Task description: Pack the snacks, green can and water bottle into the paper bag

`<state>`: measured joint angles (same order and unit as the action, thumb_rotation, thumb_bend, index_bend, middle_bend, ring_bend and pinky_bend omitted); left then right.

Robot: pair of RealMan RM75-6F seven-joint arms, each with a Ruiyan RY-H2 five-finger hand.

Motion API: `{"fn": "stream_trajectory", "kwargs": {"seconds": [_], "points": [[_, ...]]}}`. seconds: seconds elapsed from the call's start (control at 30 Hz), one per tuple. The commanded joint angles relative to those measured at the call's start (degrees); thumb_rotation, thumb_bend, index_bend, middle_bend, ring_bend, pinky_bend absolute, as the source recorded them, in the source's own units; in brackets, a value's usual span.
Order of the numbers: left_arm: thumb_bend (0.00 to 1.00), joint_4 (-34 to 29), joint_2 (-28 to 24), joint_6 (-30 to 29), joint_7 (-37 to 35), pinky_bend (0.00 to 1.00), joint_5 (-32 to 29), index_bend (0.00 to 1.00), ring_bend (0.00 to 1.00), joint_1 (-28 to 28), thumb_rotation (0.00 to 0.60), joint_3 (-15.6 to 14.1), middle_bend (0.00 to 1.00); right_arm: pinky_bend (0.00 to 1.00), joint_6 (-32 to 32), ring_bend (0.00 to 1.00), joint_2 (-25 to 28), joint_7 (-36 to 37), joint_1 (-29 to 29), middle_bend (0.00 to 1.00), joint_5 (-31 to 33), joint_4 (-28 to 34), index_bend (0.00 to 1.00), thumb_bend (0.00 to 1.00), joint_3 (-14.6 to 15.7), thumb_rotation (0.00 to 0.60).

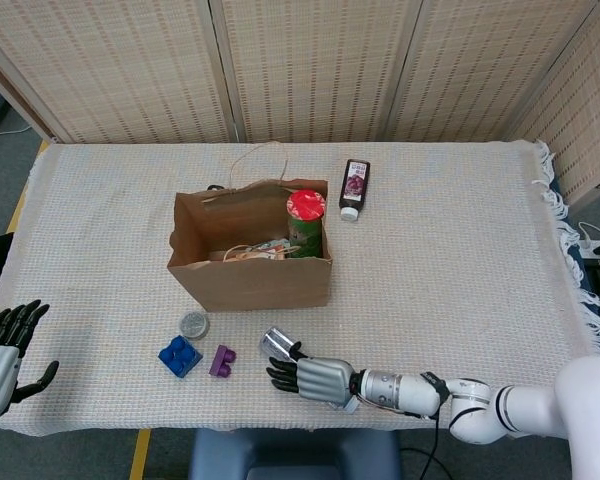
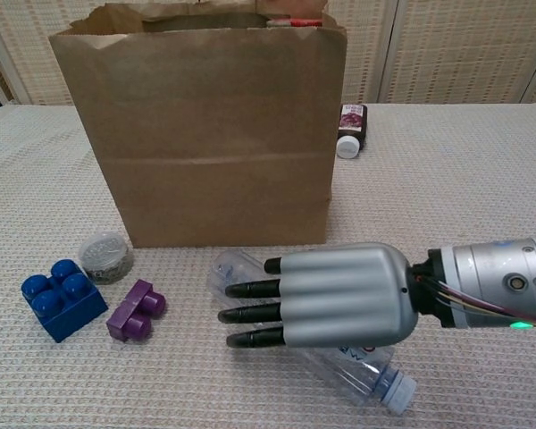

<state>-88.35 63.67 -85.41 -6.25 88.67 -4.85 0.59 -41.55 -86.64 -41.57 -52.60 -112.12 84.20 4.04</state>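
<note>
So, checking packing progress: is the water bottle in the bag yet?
No. The water bottle lies on its side outside the paper bag, under the right hand.

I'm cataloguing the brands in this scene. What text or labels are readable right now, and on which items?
Water bottle: its label is mostly covered by the right hand; nothing is readable.
Dark bottle behind the paper bag: it has a label with printing, too small to read.
Can with red lid in the bag: print too blurred to read.
Paper bag: no print is visible.

the cloth-covered table (image 1: 460, 260) carries a paper bag (image 1: 250, 270), water bottle (image 2: 357, 371), dark bottle (image 1: 353, 188), blue block (image 1: 180, 355), purple block (image 1: 222, 361) and small clear tub.
</note>
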Motion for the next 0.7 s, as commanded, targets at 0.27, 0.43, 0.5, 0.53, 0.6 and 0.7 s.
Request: {"fn": "stream_trajectory", "kwargs": {"seconds": [0.27,0.43,0.5,0.53,0.6,0.7], "points": [[0.35,0.15,-0.05,-0.01,-0.51,0.0,0.1,0.04,0.0,-0.02,0.6,-0.03,0.0,0.7,-2.1,0.31,0.14,-0.47,0.46,0.4,-0.71,0.37,0.45,0.26,0.9,0.6],[0.35,0.16,-0.03,-0.02,-0.47,0.0,0.09,0.04,0.0,-0.02,0.6,-0.04,0.0,0.8,-5.36,0.48,1.22,0.76,0.98,0.55,-2.07,0.06,0.71,0.38,1.75,0.6],[0.35,0.15,-0.04,0.0,-0.41,0.0,0.07,0.04,0.0,-0.04,0.6,-0.02,0.0,0.81,-6.77,0.48,2.23,0.6,1.34,0.55,-2.5,0.29,0.72,0.4,1.81,0.6],[0.35,0.14,-0.03,0.0,-0.39,0.0,0.06,0.04,0.0,-0.03,0.6,-0.02,0.0,0.81,-7.6,0.48,2.86,0.57,1.63,0.55,-2.6,0.66,0.72,0.4,1.79,0.6],[0.35,0.12,-0.03,-0.01,-0.35,0.0,0.03,0.04,0.0,-0.02,0.6,-0.02,0.0,0.81,-9.79,0.48,4.56,0.72,2.48,0.55,-2.71,2.1,0.72,0.4,1.75,0.6],[0.35,0.13,-0.02,-0.03,-0.31,0.0,0.04,0.04,0.0,-0.02,0.6,-0.02,0.0,0.81,-14.39,0.48,7.67,1.67,3.97,0.55,-3.42,4.82,0.72,0.4,1.74,0.6]]}}
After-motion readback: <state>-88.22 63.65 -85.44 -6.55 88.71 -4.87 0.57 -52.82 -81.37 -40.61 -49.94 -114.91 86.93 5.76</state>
